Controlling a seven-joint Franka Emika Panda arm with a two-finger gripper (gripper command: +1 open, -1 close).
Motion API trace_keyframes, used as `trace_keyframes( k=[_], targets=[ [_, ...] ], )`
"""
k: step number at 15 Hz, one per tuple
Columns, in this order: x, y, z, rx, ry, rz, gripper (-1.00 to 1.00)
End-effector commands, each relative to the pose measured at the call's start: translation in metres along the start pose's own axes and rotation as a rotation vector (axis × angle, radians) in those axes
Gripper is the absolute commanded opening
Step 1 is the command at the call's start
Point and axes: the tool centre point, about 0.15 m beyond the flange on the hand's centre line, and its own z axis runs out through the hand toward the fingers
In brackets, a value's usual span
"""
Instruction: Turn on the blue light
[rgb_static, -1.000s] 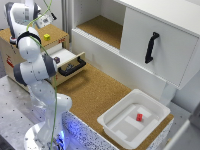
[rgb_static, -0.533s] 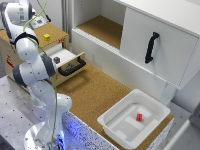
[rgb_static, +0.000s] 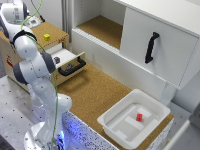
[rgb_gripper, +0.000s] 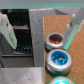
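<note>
Below my claw (rgb_gripper: 38, 31): three round push-lights in a row on the cork counter (rgb_gripper: 76, 75).
Blue light (rgb_gripper: 58, 59): middle one; red light (rgb_gripper: 54, 39) just beside it, teal light (rgb_gripper: 62, 81) on its other side.
Handling: likely a stiff plastic dome that gives slightly; nothing to grip, press its centre.
Axis: round, no long axis; faces straight up.
Claw: fingers (rgb_gripper: 4, 27) apart, empty, nearer the red light.

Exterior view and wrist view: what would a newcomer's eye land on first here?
Probably the white bin holding a small red block at the exterior view's lower right, and the open drawer beside the arm. In the wrist view, the claw hangs open above a row of round buttons, the blue button in the middle.
</note>
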Motion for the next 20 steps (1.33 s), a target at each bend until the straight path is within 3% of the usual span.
trace_keyframes(
  k=[1, 12, 16, 20],
  targets=[
    [0.044, 0.014, 0.009, 0.012, -0.165, -0.003, -1.00],
    [0.039, 0.031, 0.049, -0.016, -0.191, 0.017, -1.00],
    [0.036, 0.029, 0.076, 0.013, -0.215, 0.032, -1.00],
    [0.032, 0.044, 0.094, 0.001, -0.227, 0.065, -1.00]
  ],
)
